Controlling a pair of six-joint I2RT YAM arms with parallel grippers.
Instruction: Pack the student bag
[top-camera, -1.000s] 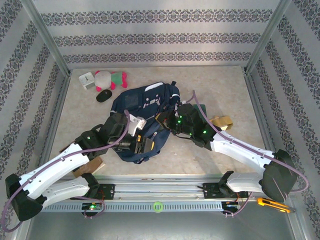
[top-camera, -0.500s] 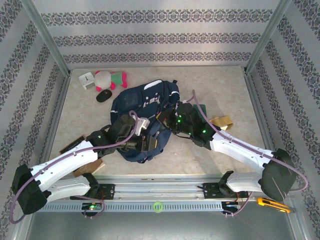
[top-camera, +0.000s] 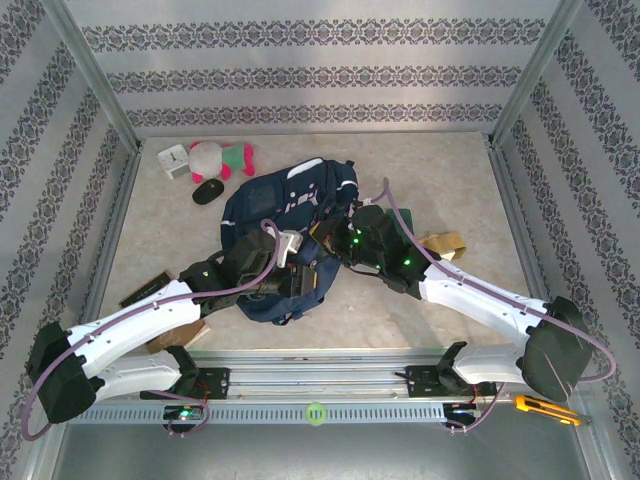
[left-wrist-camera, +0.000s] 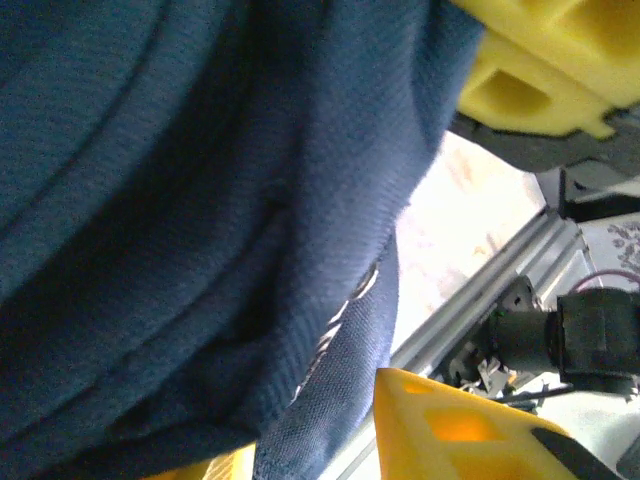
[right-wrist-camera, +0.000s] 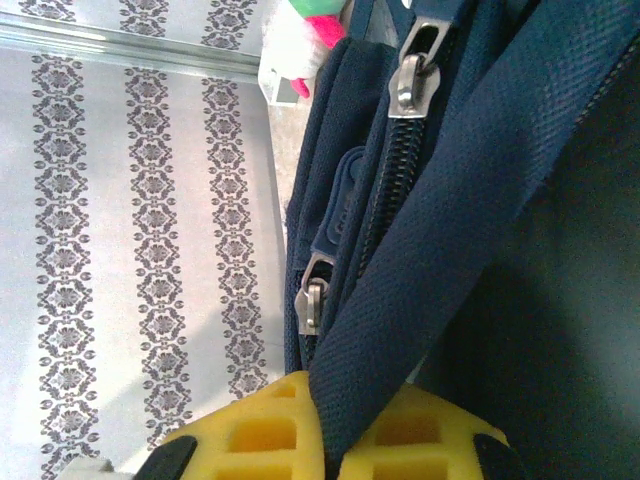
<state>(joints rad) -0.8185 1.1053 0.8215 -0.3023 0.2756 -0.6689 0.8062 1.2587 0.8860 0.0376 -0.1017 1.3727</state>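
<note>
The student bag (top-camera: 285, 215), navy with pale patches, lies crumpled mid-table. My left gripper (top-camera: 298, 283) is at its near edge. In the left wrist view, a navy fabric edge (left-wrist-camera: 340, 380) with a thin pale stripe fills the gap between the yellow fingers (left-wrist-camera: 460, 430), and the left gripper (left-wrist-camera: 312, 445) is closing on it. My right gripper (top-camera: 326, 240) is at the bag's right side. In the right wrist view, the right gripper (right-wrist-camera: 345, 415) is shut on the navy fabric edge of the bag's opening, pinched between its yellow pads. Two metal zip pulls (right-wrist-camera: 408, 80) hang beside the edge.
A pink-and-white plush toy (top-camera: 222, 157), a small white object (top-camera: 173, 160) and a black mouse (top-camera: 208, 192) sit at the back left. A tan item (top-camera: 443, 243) lies right of the bag and a brown one (top-camera: 178, 335) under the left arm. Patterned walls enclose the table.
My left gripper has slid right, in against the bag's near edge, and its jaws have narrowed onto the fabric. The right arm has stayed where it was, still holding the edge of the bag's opening.
</note>
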